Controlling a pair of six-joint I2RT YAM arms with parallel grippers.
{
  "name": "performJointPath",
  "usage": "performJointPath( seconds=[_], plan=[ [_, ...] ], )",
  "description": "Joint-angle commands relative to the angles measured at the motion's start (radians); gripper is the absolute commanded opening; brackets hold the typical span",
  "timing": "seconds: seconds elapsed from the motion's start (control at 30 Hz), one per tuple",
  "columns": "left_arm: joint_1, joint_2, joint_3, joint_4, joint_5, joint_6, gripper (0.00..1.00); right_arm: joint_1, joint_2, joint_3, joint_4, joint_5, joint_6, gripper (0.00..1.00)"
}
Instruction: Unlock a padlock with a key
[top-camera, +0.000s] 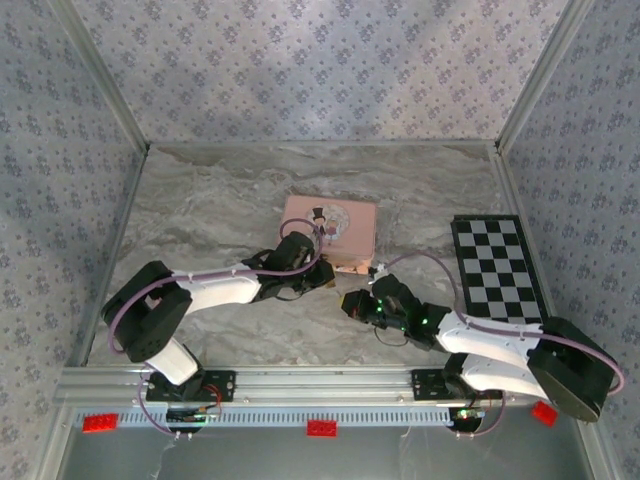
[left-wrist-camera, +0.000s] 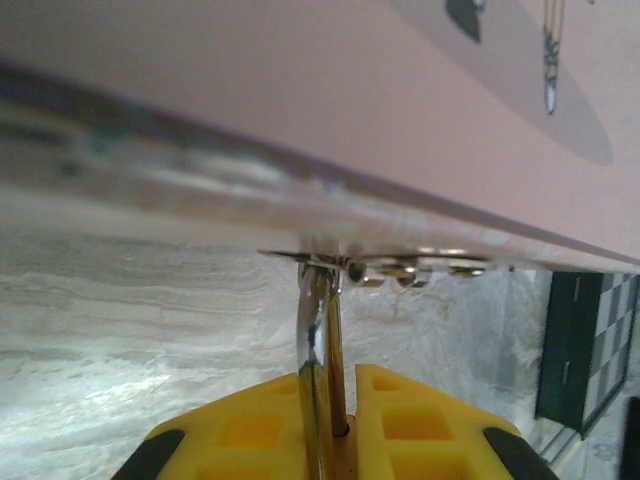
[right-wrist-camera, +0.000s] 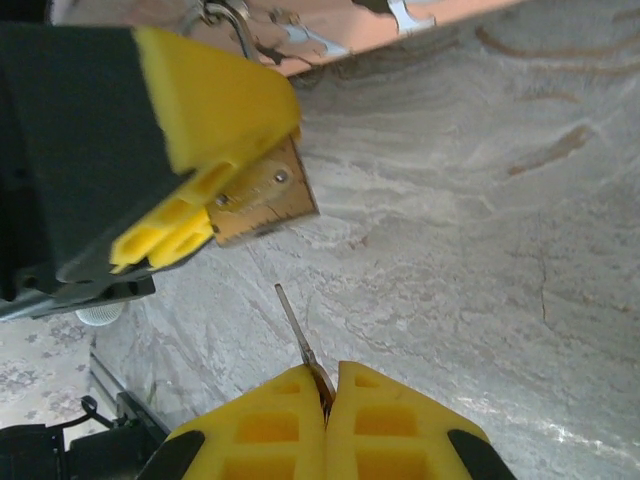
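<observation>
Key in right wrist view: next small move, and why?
Probably ease the right gripper forward, steering the key tip onto the exposed face of the padlock. The key is pinched and points that way, with a gap left. The left gripper clamps the padlock at the edge of the tin.

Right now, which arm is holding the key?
The right arm: its jaws pinch the thin key, while the left arm holds the brass padlock.

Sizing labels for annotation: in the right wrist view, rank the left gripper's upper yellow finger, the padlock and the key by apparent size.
Largest: left gripper's upper yellow finger.
Then the padlock.
Smallest: the key, a thin sliver despite sitting nearest the camera.
</observation>
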Motion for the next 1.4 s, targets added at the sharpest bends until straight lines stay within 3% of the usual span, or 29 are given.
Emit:
performJointPath(
  seconds=[0.0, 0.37, 0.77, 1.07, 1.37],
  plan=[
    [-0.002, 0.010, -0.001, 0.156, 0.017, -0.044, 0.06, 0.003, 0.029, -0.044, 0.136, -0.035, 0.088, 0.00],
    [0.002, 0.022, -0.066, 0.255, 0.036, -0.100, 0.05, -0.052, 0.147, -0.124, 0.408, -0.140, 0.180, 0.00],
    [0.007, 0.029, -0.100, 0.315, 0.048, -0.120, 0.04, -0.129, 0.199, -0.150, 0.535, -0.239, 0.204, 0.00],
    [0.009, 0.058, -0.137, 0.455, 0.092, -0.203, 0.03, -0.170, 0.228, -0.157, 0.608, -0.300, 0.227, 0.00],
    [0.009, 0.043, -0.150, 0.468, 0.085, -0.212, 0.03, -0.188, 0.260, -0.159, 0.638, -0.326, 0.238, 0.00]
  ],
)
